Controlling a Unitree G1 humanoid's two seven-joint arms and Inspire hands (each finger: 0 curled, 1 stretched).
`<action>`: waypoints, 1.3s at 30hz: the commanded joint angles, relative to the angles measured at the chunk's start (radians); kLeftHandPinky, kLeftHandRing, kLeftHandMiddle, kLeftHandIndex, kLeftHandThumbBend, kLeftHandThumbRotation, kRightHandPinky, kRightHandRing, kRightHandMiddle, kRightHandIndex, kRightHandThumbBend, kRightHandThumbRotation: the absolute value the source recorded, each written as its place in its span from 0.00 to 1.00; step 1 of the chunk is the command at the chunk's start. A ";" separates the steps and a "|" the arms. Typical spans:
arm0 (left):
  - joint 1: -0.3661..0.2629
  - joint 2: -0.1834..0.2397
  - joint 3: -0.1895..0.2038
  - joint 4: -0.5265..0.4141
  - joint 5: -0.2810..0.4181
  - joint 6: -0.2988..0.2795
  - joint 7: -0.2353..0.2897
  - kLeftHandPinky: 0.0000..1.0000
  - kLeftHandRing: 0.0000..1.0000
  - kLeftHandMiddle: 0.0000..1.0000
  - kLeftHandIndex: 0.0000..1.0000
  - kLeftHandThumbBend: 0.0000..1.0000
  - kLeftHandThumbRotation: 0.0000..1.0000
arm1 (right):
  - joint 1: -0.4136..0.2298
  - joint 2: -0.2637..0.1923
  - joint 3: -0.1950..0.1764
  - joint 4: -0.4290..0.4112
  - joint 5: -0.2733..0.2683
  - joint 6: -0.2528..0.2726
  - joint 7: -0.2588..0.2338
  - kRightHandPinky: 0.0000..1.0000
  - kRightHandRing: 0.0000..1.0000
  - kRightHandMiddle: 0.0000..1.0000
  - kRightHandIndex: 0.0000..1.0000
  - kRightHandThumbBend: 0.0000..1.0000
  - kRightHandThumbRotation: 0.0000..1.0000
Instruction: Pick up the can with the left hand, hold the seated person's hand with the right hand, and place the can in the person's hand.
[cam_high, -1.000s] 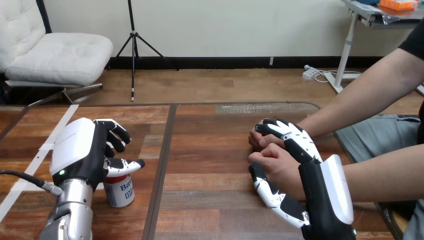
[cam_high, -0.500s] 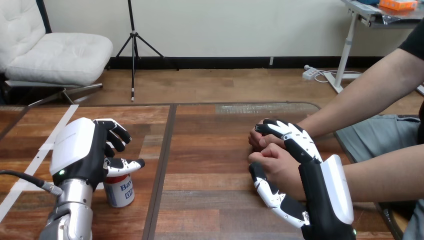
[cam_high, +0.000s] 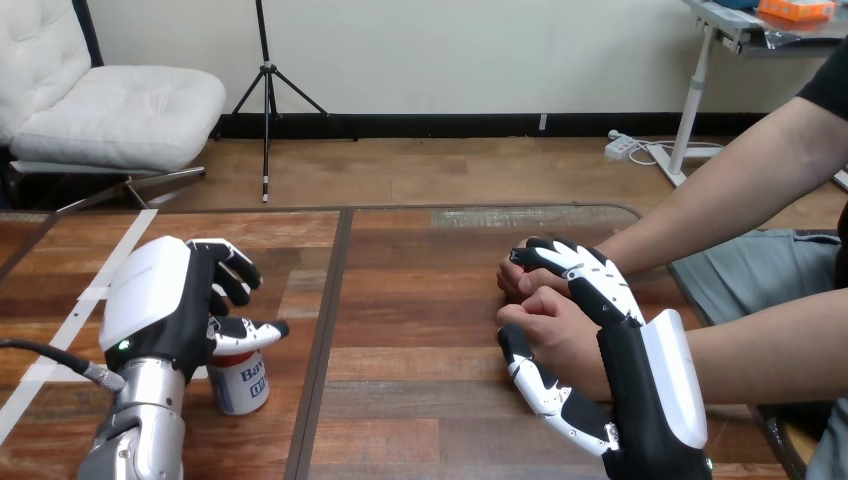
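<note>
The left hand (cam_high: 150, 300) sits directly over and slightly behind the can (cam_high: 240, 382). Its white back shell faces us and its silver forearm runs down past the can's left side. Part of the hand overlaps the can's top rim. We cannot tell whether the hand grips the can or merely rests against it, because the palm side faces away and the can's left flank is hidden behind the wrist.

The can stands upright on the table (cam_high: 420, 400). As far as we can judge, its base is on the wood and it is not lifted.

The right hand (cam_high: 640, 370) is well to the right of the can, beyond the table's dark seam (cam_high: 325, 330). It is open above the person's hands (cam_high: 552, 325). Its fingers (cam_high: 590, 275) reach over the top of the closed fist and its thumb (cam_high: 535, 385) stands apart from them. The person's second hand (cam_high: 515, 282) lies just behind the nearer one, on the side away from us, also well to the right of the can.

Task status, as we judge it:

1. Holding the person's hand: not yet achieved.
2. Picking up the can: not complete. The left hand is positioned at the can, but no lift is evident.
3. Placing the can: not yet begun. The can must travel rightward across the seam to the person's nearer hand. That hand is closed in a fist and would have to open to receive the can.
</note>
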 joint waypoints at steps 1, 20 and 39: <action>-0.042 0.040 -0.009 -0.041 0.034 0.043 -0.065 0.41 0.45 0.50 0.52 0.75 0.00 | -0.050 -0.016 -0.010 -0.042 0.009 -0.004 0.003 0.96 0.90 0.85 0.77 0.33 0.35; -0.061 0.090 -0.060 -0.117 0.180 0.192 -0.287 0.44 0.52 0.60 0.66 0.86 0.00 | -0.053 -0.017 -0.009 -0.041 0.015 -0.002 0.009 0.96 0.90 0.85 0.77 0.33 0.37; -0.086 0.127 -0.088 -0.148 0.245 0.240 -0.443 0.40 0.48 0.57 0.67 0.87 0.00 | -0.053 -0.016 -0.007 -0.047 0.009 0.011 0.009 0.97 0.90 0.85 0.76 0.33 0.37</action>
